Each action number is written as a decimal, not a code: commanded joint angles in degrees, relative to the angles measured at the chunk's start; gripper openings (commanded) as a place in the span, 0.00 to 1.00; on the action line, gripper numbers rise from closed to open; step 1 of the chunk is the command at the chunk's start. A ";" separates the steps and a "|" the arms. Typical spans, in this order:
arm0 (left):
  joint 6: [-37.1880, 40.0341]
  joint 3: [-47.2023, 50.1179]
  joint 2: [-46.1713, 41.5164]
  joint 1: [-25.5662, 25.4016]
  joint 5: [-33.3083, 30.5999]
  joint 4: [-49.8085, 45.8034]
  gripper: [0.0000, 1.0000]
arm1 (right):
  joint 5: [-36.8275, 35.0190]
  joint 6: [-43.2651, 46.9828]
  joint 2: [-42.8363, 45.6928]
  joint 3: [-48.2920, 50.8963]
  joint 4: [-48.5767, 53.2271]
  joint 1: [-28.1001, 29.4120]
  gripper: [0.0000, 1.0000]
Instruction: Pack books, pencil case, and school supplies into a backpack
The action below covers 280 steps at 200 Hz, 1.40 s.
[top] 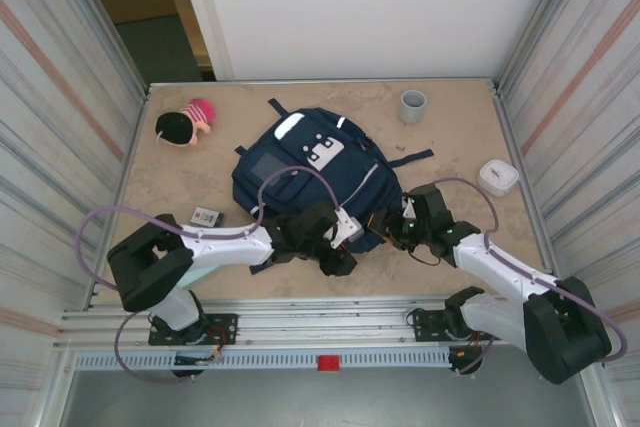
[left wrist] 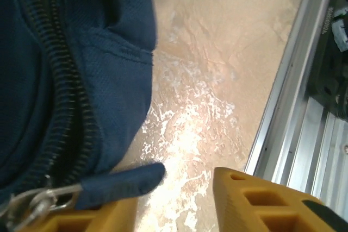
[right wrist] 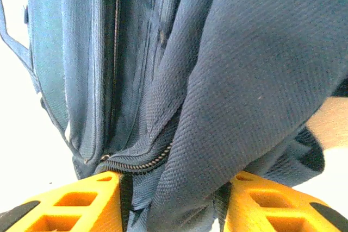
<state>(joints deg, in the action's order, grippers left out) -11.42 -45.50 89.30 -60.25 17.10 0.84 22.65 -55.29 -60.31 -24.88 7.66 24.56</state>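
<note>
On a mottled beige tabletop point(top: 180, 177), a large navy-blue fabric backpack point(top: 300, 172) with white patches lies flat at centre, its patch markings too small to read. From the right wrist, the right gripper point(right wrist: 174, 202) is seen opening around a thick fold of the bag's cloth beside a zip. The left wrist view shows the left gripper point(left wrist: 176, 188) released, yellow fingers apart over bare table, a fabric zip tab point(left wrist: 117, 186) just beside one finger. Overhead, a small flat white piece point(top: 205, 215) with illegible print lies left of the bag. A grey cup point(top: 413, 105), a rounded white box point(top: 498, 176) and a pink-and-black soft toy point(top: 185, 125) sit apart.
</note>
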 commanded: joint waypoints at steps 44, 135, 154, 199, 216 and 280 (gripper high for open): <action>21.77 5.59 -20.10 4.83 -11.62 -9.95 0.77 | 1.08 21.71 5.82 -11.32 18.97 -3.45 0.63; 44.85 7.60 -11.75 10.13 -7.64 -2.84 0.76 | 6.69 15.54 15.43 -6.51 15.25 2.99 0.63; 45.35 6.40 -7.79 9.97 -7.82 -0.33 0.74 | 4.78 13.28 17.03 -4.71 15.03 4.85 0.63; 41.79 7.08 -2.27 8.21 -8.79 7.11 0.35 | 3.61 11.48 20.50 -2.17 15.40 5.15 0.64; 38.22 8.82 -2.75 8.21 -3.71 11.92 0.16 | 3.82 11.51 20.92 -1.46 15.99 5.15 0.64; 30.54 11.49 -2.06 8.16 1.66 20.65 0.01 | 2.44 2.51 24.28 5.37 4.30 13.27 0.62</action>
<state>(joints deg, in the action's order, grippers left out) 22.90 -33.71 86.85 -51.77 14.26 16.36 27.55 -47.62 -37.78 -21.67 18.52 34.17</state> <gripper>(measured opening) 0.064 0.611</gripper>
